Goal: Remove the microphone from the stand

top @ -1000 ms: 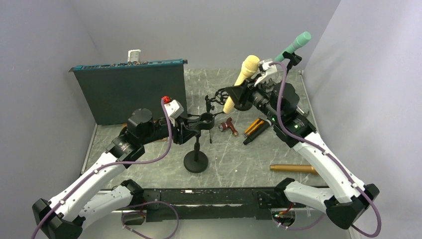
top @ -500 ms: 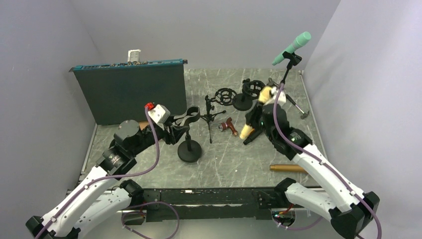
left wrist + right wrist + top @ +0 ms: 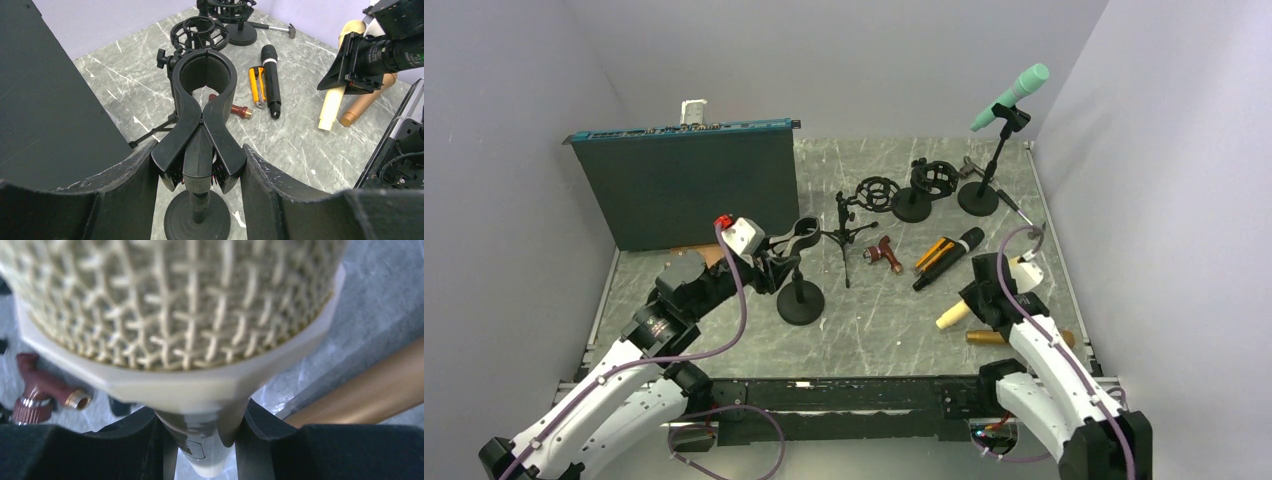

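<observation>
— Grey marbled table (image 3: 894, 335), taken from the left. What is recorded?

— A dark panel (image 3: 684, 190) stands upright at the back left. In front of it, the left gripper (image 3: 784, 258) is at the stand (image 3: 801, 303). Its fingers (image 3: 125, 180) lie on either side of the levers of the clip (image 3: 192, 120), touching or just beside them. Whether they press the levers cannot be told.

— Centre of the table?

— A small tripod (image 3: 844, 235) is upright. A dark red connector (image 3: 884, 253) and a black microphone (image 3: 956, 246) lie flat, the latter beside an orange tool (image 3: 934, 252).

— And the microphone (image 3: 951, 317) under inspection?

— It is cream, out of the clip and well apart from the stand, at the right front. The right gripper (image 3: 986, 300) is pinched on its handle just below the mesh head (image 3: 185, 305). The tail end slopes left and down. Whether it touches the table cannot be told.

— Anything adjoining?

— A gold tube (image 3: 980, 337) lies on the table just beside the held microphone. At the back right a green microphone (image 3: 1022, 85) sits tilted on a stand of its own.
</observation>
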You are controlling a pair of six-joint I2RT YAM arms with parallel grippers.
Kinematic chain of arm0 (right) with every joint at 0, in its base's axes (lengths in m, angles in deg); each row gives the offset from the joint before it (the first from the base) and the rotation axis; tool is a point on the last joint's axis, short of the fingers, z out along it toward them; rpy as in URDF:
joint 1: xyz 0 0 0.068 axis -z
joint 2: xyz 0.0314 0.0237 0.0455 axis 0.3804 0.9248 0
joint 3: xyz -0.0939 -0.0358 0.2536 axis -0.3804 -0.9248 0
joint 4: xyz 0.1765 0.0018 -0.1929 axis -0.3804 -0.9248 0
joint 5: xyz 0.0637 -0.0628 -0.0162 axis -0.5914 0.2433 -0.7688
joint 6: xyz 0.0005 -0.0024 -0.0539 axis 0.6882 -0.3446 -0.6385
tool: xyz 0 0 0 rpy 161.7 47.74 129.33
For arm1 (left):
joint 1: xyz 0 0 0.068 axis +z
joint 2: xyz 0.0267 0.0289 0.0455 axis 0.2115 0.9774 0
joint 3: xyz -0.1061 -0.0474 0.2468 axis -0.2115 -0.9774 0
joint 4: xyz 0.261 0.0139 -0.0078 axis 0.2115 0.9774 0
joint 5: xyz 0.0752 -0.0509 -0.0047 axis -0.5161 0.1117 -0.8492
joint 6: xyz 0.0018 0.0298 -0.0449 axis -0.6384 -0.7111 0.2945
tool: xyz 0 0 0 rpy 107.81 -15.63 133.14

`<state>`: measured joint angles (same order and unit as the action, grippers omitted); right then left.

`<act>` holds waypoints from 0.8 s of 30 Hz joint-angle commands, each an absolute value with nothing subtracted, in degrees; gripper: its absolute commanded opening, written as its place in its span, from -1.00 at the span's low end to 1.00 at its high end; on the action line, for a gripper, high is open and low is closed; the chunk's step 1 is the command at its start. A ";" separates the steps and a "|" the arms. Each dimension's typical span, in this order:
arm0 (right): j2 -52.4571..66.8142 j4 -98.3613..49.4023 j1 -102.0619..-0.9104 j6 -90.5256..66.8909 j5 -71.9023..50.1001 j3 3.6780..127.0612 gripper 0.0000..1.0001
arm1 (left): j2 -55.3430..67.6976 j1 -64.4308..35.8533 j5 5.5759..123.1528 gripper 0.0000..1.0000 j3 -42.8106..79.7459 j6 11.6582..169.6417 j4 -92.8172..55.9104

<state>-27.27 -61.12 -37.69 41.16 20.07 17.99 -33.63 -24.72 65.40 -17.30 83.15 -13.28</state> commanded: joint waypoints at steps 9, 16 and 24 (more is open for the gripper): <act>-20.14 -43.84 -29.54 38.69 9.53 11.22 0.31 | -30.76 -24.74 71.63 -0.31 -9.32 84.62 -3.56; -22.00 -44.75 -29.51 37.85 10.64 11.09 0.71 | -32.01 -24.74 72.70 0.17 -6.82 85.44 -0.20; -27.14 -52.86 -29.98 27.48 6.69 20.33 1.00 | -35.81 -24.79 72.16 0.04 -10.08 86.41 -2.56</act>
